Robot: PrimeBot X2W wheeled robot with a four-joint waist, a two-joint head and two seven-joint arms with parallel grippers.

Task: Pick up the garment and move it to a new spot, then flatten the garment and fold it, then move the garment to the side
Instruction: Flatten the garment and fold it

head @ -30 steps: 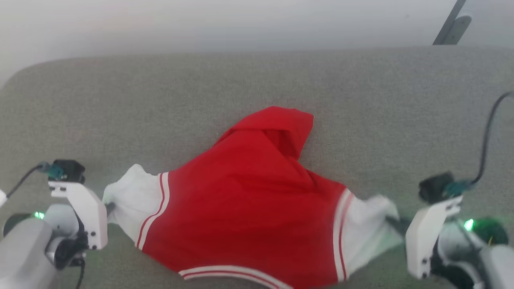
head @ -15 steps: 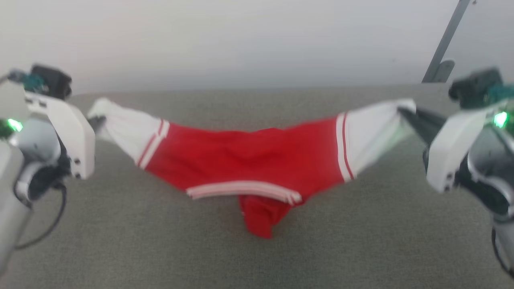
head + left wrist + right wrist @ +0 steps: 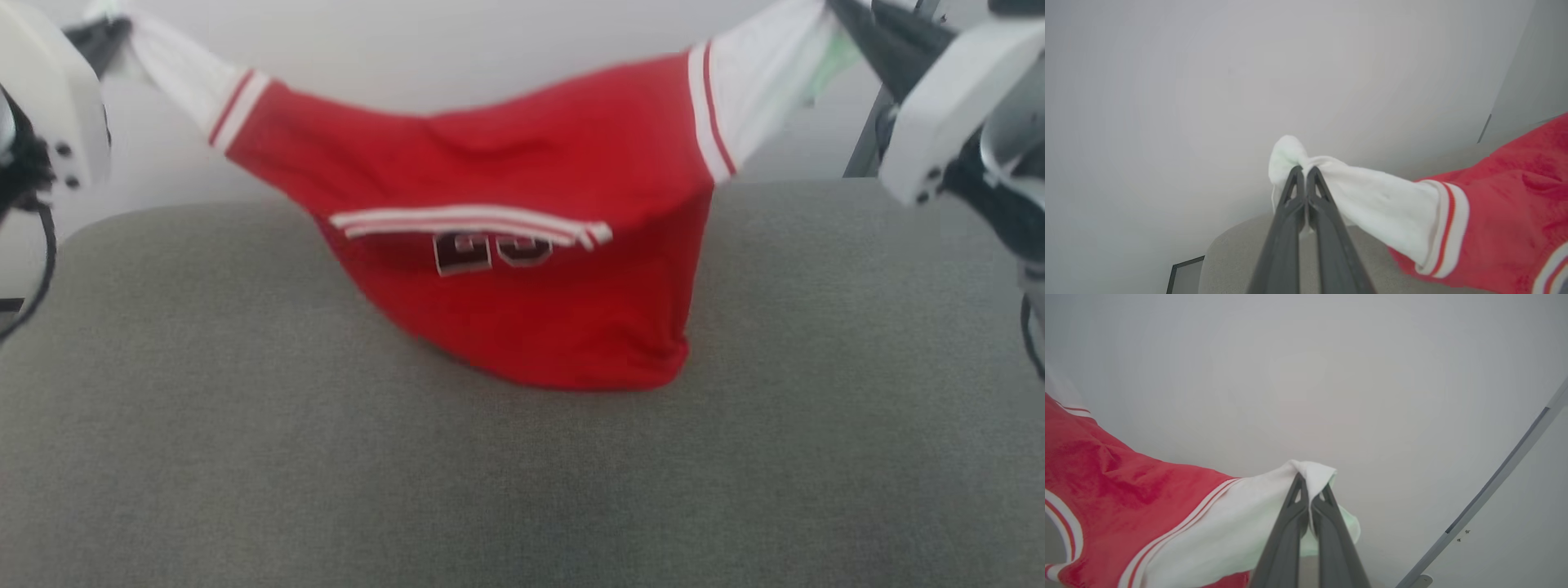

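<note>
Head view had the garment (image 3: 531, 163) slung mid-air over the grey bench (image 3: 245, 425), left tool (image 3: 1301, 171) and right tool (image 3: 1311, 482) each pinched shut on a white sleeve end; looked like the move step, next probably needing an even lowering to lay it flat.

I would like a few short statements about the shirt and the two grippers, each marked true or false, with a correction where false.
1. The left gripper is shut on a white sleeve end of the garment. True.
2. The right gripper is open and holds nothing. False: it is shut on the other white sleeve end.
3. The garment lies flat on the grey padded surface. False: it hangs stretched between the two grippers.
4. Dark characters show just below the striped trim. True.
</note>
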